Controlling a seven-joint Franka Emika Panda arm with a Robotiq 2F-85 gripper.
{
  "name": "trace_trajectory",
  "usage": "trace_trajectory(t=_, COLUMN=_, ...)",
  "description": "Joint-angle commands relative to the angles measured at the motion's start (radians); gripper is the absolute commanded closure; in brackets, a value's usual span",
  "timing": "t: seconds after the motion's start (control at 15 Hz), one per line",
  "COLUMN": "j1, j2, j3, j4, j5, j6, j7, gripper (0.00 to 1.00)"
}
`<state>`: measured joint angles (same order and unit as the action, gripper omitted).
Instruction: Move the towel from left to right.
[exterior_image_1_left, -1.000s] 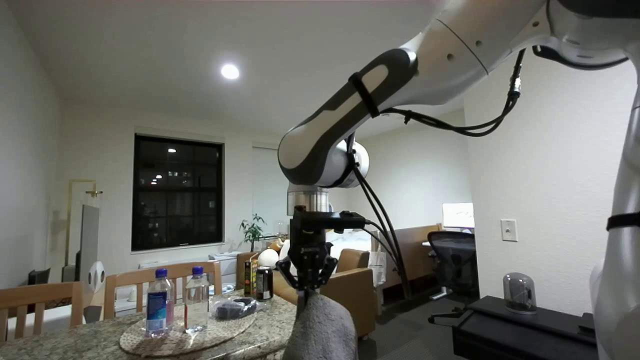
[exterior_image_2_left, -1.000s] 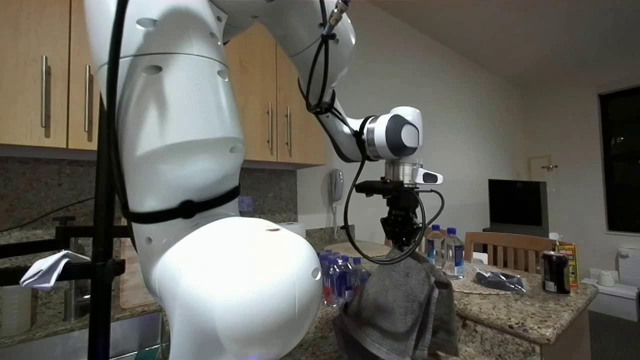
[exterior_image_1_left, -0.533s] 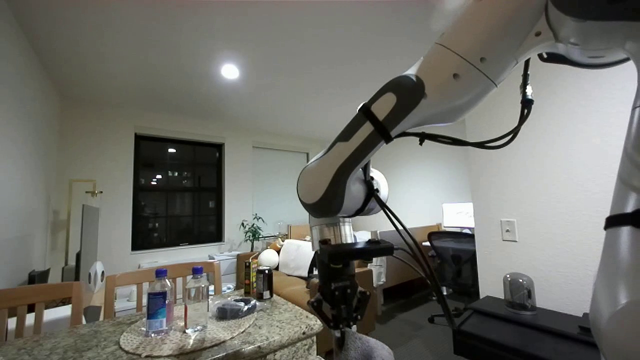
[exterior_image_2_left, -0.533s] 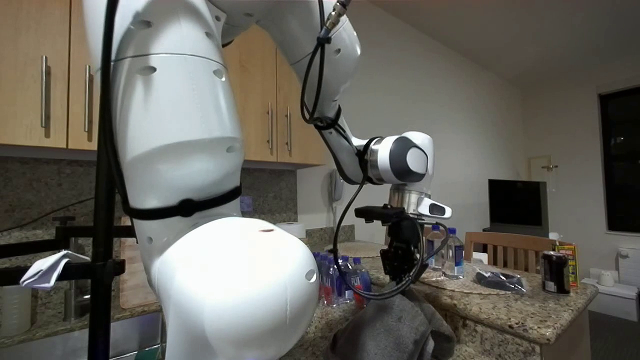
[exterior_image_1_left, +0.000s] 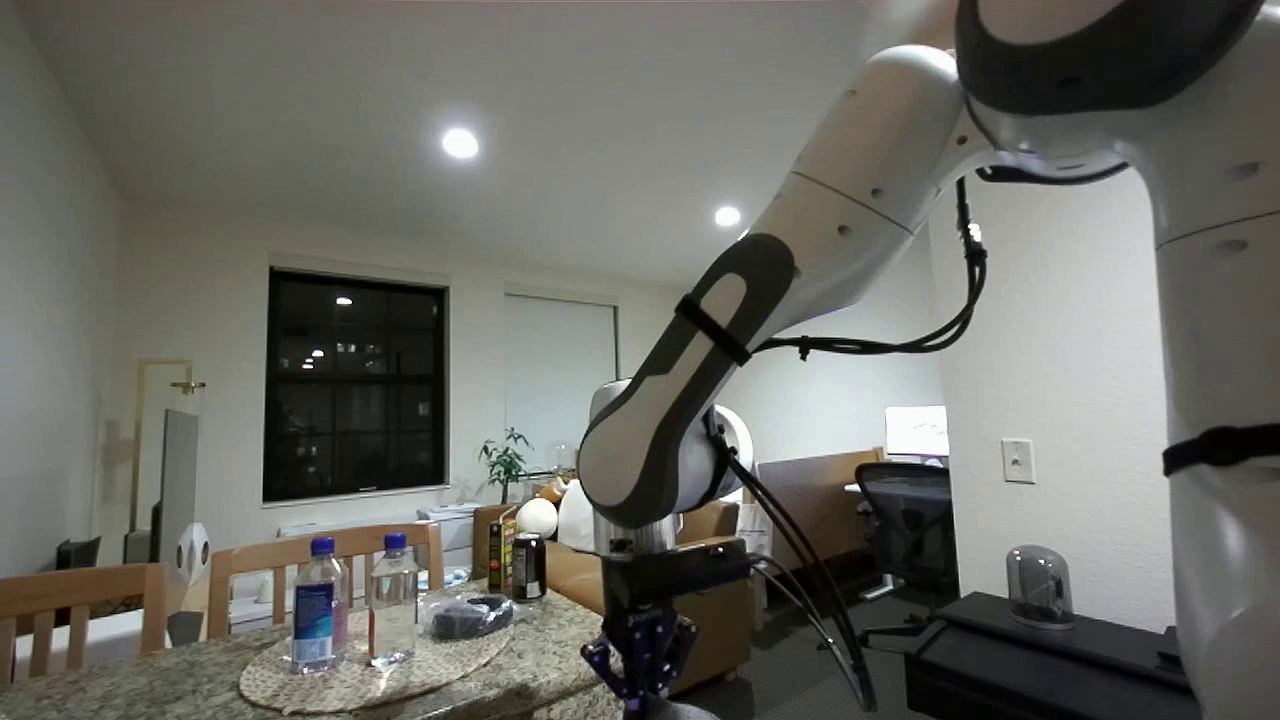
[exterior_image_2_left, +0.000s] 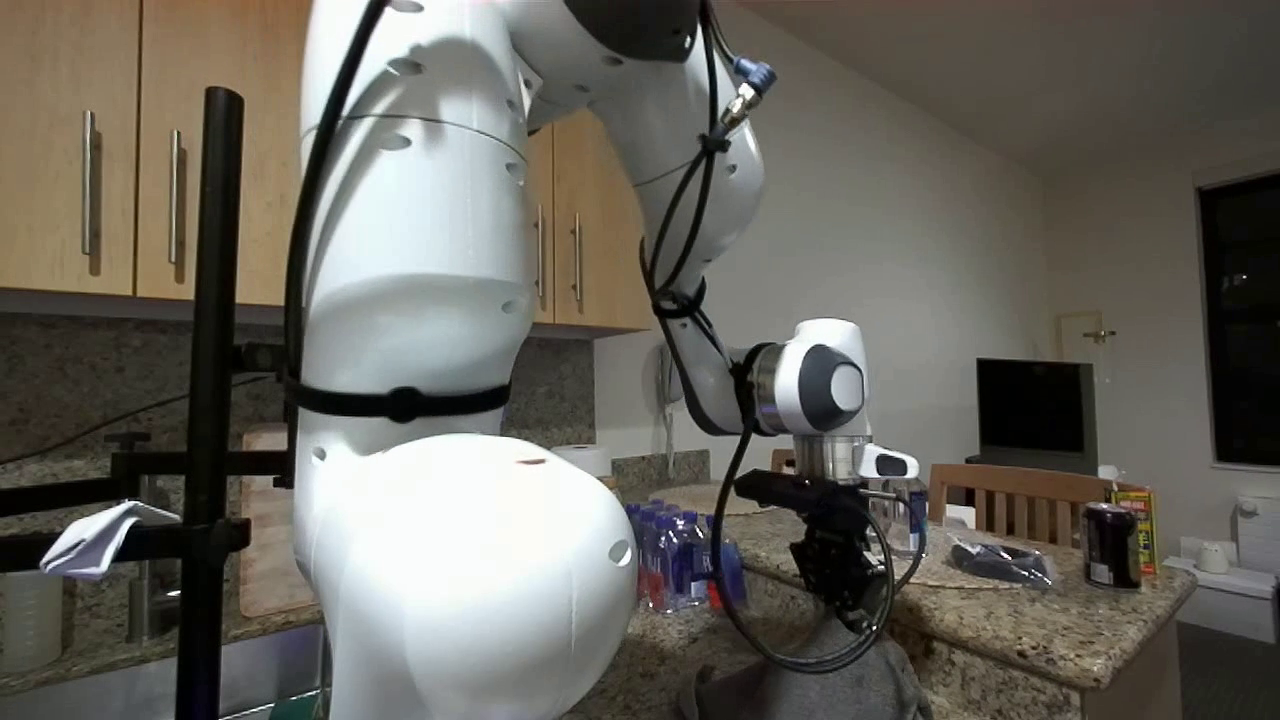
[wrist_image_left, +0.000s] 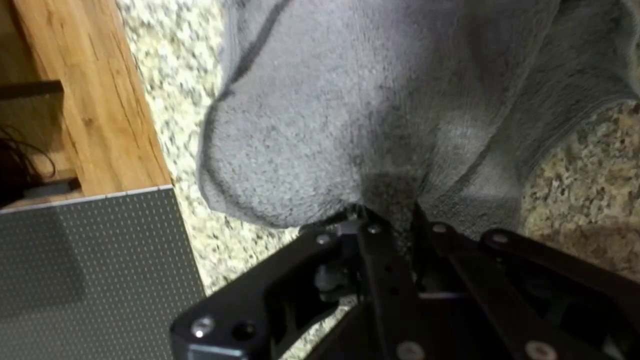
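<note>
Two fingers (wrist_image_left: 382, 260) of the gripper (wrist_image_left: 392, 215) pinch a gathered fold of the grey towel (wrist_image_left: 300, 140); in the wrist view the cloth passes between the tips and spreads out beyond them. Towel position: over a speckled granite counter (wrist_image_left: 590, 185), visible on either side of the cloth. Contact between lower folds and stone: cannot tell. At the left of the same view, past a strip of granite: a wood-grain panel (wrist_image_left: 92, 100) and a grey dotted surface (wrist_image_left: 95, 280).

Seen in an exterior view, the gripper points down and the towel drapes from it to the bottom edge of the frame, near a raised granite bar top (exterior_image_2_left: 1060, 618). Cluster of blue-capped water bottles (exterior_image_2_left: 675, 560), upright, showing between the white housing of the Panda arm (exterior_image_2_left: 440, 300) and the gripper.

In an exterior view just a sliver of towel shows, under the fingertips at the bottom edge. On the bar top: two clear bottles (exterior_image_1_left: 392, 610), upright on a round mat (exterior_image_1_left: 340, 690); a dark object (exterior_image_1_left: 470, 618) in clear plastic at the mat's edge, not identifiable; farther off, a black can (exterior_image_1_left: 528, 568) just beside a yellow carton (exterior_image_1_left: 497, 560). At the right of that view, a clear dome (exterior_image_1_left: 1038, 588) stands on a black cabinet (exterior_image_1_left: 1050, 665).
</note>
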<state>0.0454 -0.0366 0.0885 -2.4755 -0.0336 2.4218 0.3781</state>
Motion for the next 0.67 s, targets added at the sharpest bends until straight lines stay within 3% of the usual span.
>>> trace_trajectory(t=0.0, j1=0.014, j2=0.147, j3=-0.001, j4=0.112, j5=-0.138, j6=0.089, j7=0.084, gripper=0.91)
trace_trajectory(t=0.4, j1=0.082, j2=0.315, j3=-0.059, j4=0.223, j5=-0.218, j6=0.101, j7=0.111, gripper=0.91)
trace_trajectory(t=0.6, j1=0.103, j2=0.361, j3=-0.070, j4=0.243, j5=-0.182, j6=0.130, j7=0.083, gripper=0.92)
